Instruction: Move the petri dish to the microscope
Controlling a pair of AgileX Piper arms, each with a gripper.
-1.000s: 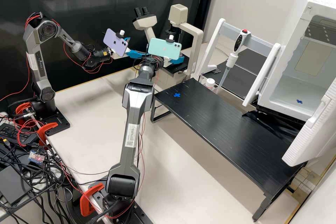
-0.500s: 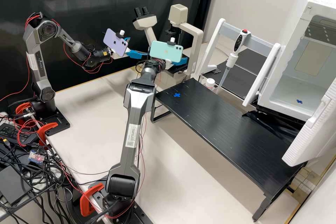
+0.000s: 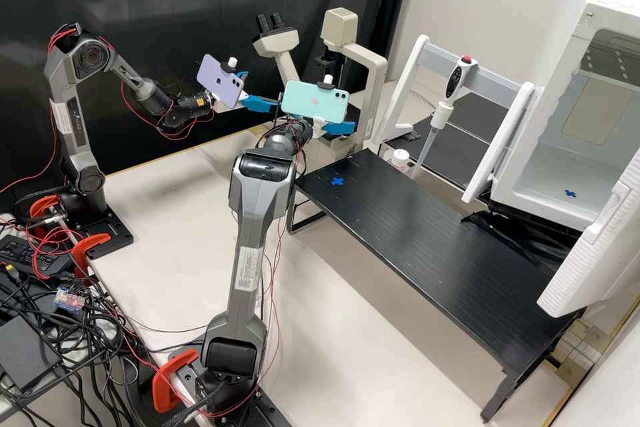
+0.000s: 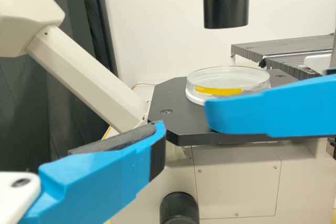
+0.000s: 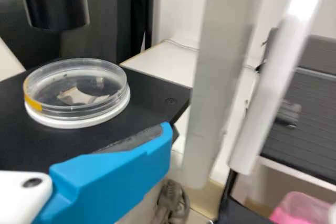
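Fingers [image 3: 260, 104] smooth blue, dark-padded, spread wide near clear, round petri dish [image 5: 79, 90]

No legible print — yellow label [image 4: 218, 91] on the petri dish [image 4: 256, 77], white sticker [image 3: 249, 268] on an arm [image 3: 256, 212].

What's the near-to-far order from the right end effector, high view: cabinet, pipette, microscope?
1. Microscope: right by it, behind the bench's black platform.
2. Pipette: farther right, hanging on the white rack.
3. Cabinet: far right side, past the rack.
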